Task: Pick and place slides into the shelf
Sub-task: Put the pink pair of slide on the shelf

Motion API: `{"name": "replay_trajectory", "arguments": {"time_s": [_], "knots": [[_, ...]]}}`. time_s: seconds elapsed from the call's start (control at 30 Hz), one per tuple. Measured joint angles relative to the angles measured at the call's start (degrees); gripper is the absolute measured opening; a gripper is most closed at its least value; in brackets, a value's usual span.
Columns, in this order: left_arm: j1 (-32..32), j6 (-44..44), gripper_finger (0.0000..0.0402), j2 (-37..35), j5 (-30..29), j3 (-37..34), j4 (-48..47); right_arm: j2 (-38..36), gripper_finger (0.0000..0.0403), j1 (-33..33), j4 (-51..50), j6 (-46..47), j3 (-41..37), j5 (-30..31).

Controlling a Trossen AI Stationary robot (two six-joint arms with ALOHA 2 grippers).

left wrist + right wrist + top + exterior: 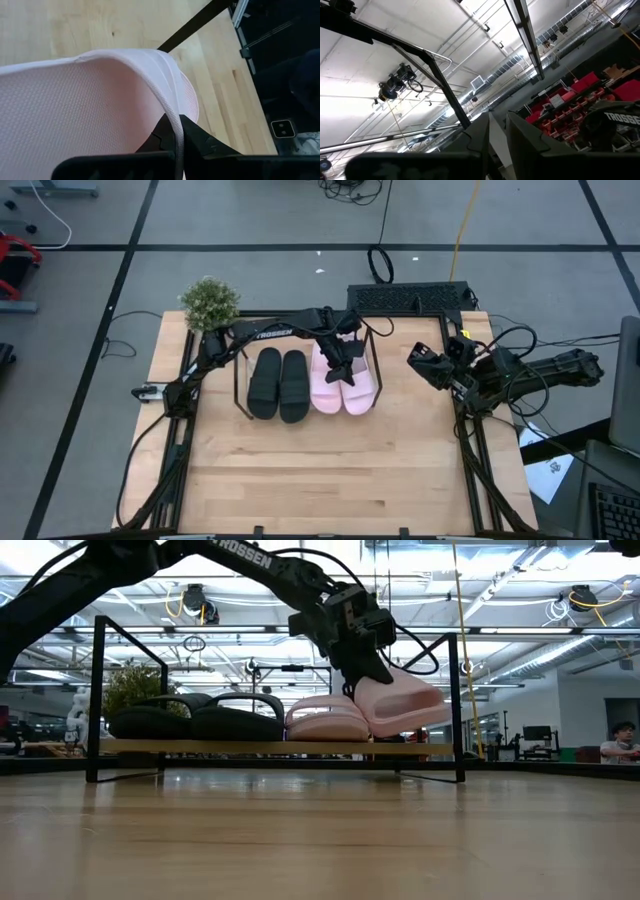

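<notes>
The shelf (240,395) is a black wire rack with a wooden base (250,746). Two black slides (279,384) (190,721) and one pink slide (325,383) (325,720) lie flat on the base side by side. The second pink slide (362,387) (405,703) is at the shelf's right end, tilted, in my left gripper (346,366) (368,668) (175,137). My right gripper (420,363) (498,125) waits off the shelf's right side, lifted and pointing up, its fingers a narrow gap apart and holding nothing. My left gripper pinches the edge of the pink slide's wide strap (172,112) between its two fingers (200,142), coming from above and slanting down. The slide hangs tilted below the fingers (372,658), one end raised. Whether its low end (400,734) touches the shelf base, I cannot tell.
A small potted plant (209,303) stands at the table's far left corner. A dark keyboard-like panel (410,298) lies behind the shelf at the far edge. Bare wooden table (330,470) stretches from the shelf to the near edge. A person (622,743) sits far off in the room.
</notes>
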Motion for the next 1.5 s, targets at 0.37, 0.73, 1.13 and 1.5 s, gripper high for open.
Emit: {"name": "replay_trajectory", "arguments": {"time_s": [0.37, 0.73, 1.13, 1.5], "knots": [[0.1, -1.7, 0.0003, 0.6, -2.6, 0.0, 0.4, 0.0, 0.0054, 0.0, 0.0, 0.0, 0.0, 0.0], [0.2, -5.4, 0.0048, 0.6, -8.6, 0.0, 3.0, 0.0, 0.0054, 0.0, 0.0, 0.0, 0.0, -0.1], [0.3, -6.9, 0.0106, 0.6, -9.4, -0.1, 4.3, 0.0, 0.0054, 0.0, 0.0, 0.0, 0.0, -0.2], [0.3, -7.9, 0.0151, 0.6, -10.3, 0.9, 4.0, 0.0, 0.0054, 0.0, 0.0, 0.0, 0.0, -0.4]]}}
